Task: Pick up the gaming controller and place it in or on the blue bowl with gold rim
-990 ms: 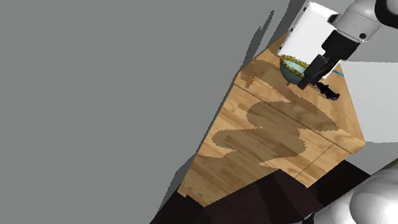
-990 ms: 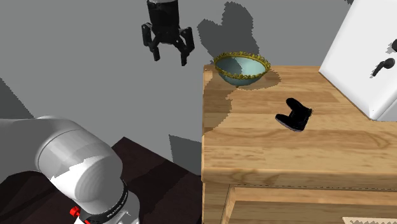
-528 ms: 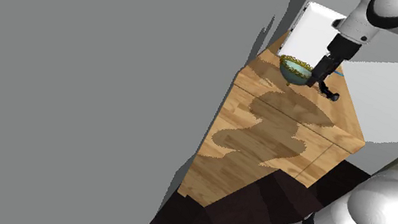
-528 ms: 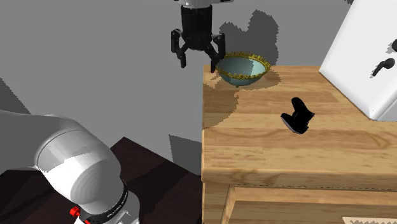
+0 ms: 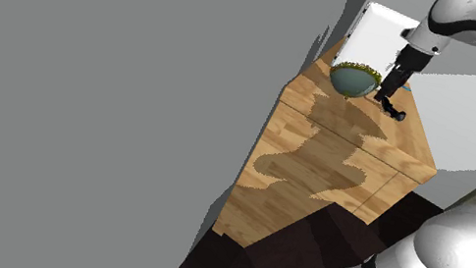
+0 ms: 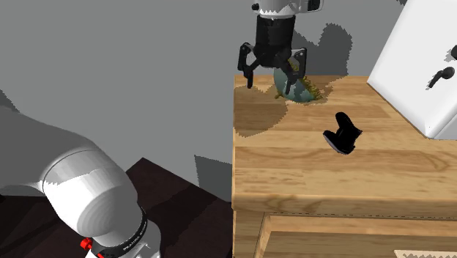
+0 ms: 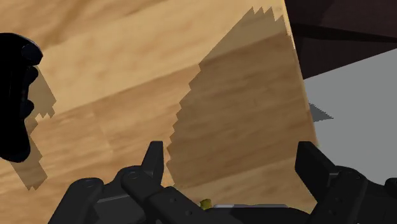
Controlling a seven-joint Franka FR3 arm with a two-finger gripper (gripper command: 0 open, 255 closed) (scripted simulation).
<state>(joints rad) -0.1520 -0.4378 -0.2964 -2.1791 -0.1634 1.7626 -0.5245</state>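
The black gaming controller [image 6: 343,133] stands on the wooden cabinet top [image 6: 307,165], near the middle, and it also appears beside my fingers as the controller [image 7: 14,95]. The blue bowl with gold rim [image 6: 293,89] is tipped up on its edge at the cabinet's back corner, its outside facing the second exterior camera; it is the same bowl [image 5: 351,80] in the shoulder view. My gripper [image 6: 272,72] hangs open right at the bowl, touching or just in front of it, with nothing between its fingers [image 7: 154,159]. In the shoulder view the gripper [image 5: 387,91] sits between bowl and controller [image 5: 392,107].
A white appliance [image 6: 421,66] with a black handle leans at the cabinet's far side, to the second exterior view's right. A grey wall [image 5: 85,83] runs close along the cabinet. Dark floor [image 6: 183,205] lies below the cabinet's edge.
My gripper has travelled to the second exterior view's right, from beside the cabinet to over its corner. The bowl has tipped from upright onto its edge. The controller turned more upright early on.
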